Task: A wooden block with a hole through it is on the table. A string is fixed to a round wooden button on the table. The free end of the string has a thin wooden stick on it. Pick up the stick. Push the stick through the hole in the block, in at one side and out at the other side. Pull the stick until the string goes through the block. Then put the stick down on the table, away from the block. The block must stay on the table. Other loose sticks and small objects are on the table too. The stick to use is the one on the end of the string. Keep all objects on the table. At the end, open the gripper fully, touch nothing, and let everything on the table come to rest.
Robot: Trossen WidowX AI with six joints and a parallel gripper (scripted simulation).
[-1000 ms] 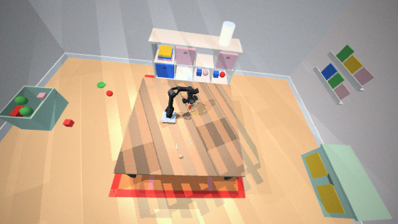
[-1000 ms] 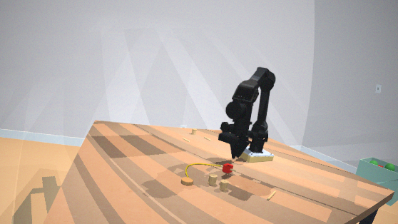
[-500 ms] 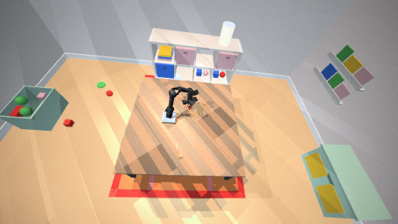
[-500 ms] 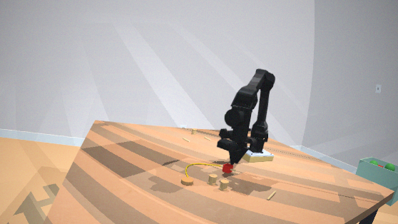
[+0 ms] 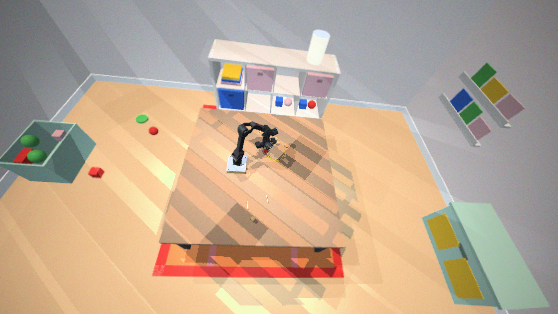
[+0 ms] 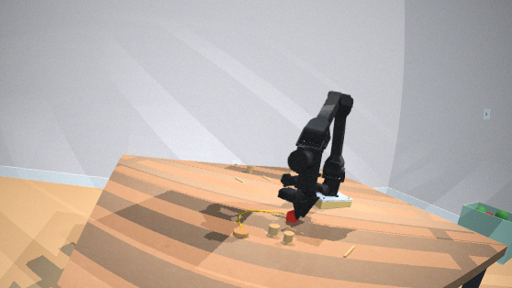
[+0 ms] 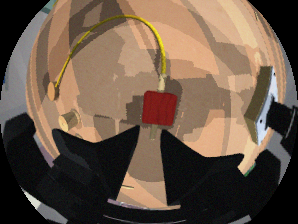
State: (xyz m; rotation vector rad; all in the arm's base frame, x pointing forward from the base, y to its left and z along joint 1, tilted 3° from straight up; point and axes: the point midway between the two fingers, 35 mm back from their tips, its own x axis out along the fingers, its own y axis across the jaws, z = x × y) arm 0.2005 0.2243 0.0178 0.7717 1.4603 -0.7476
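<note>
The red block (image 7: pixel 159 108) (image 6: pixel 292 216) (image 5: pixel 266 151) stands on the table. The thin stick (image 7: pixel 153 134) is in its hole: a short end sticks out on the gripper's side, and its pale other end shows on the far side, joined to the yellow string (image 7: pixel 126 16) (image 6: pixel 257 211). The string arcs back to the round wooden button (image 7: pixel 52 91) (image 6: pixel 240 232). My gripper (image 7: pixel 150 130) (image 6: pixel 300 217) is partly open and holds nothing. Its fingertips are close to the block, with the stick's short end in line with the gap between them. Contact cannot be told.
Two wooden cylinders (image 6: pixel 273 230) (image 6: pixel 288 238) stand between the button and the block. A loose stick (image 6: pixel 350 251) lies nearer the table edge. Two more loose sticks (image 5: pixel 247 204) (image 5: pixel 267 199) and a small wooden piece (image 5: pixel 253 219) lie far off, beyond the arm's base (image 5: pixel 236 164).
</note>
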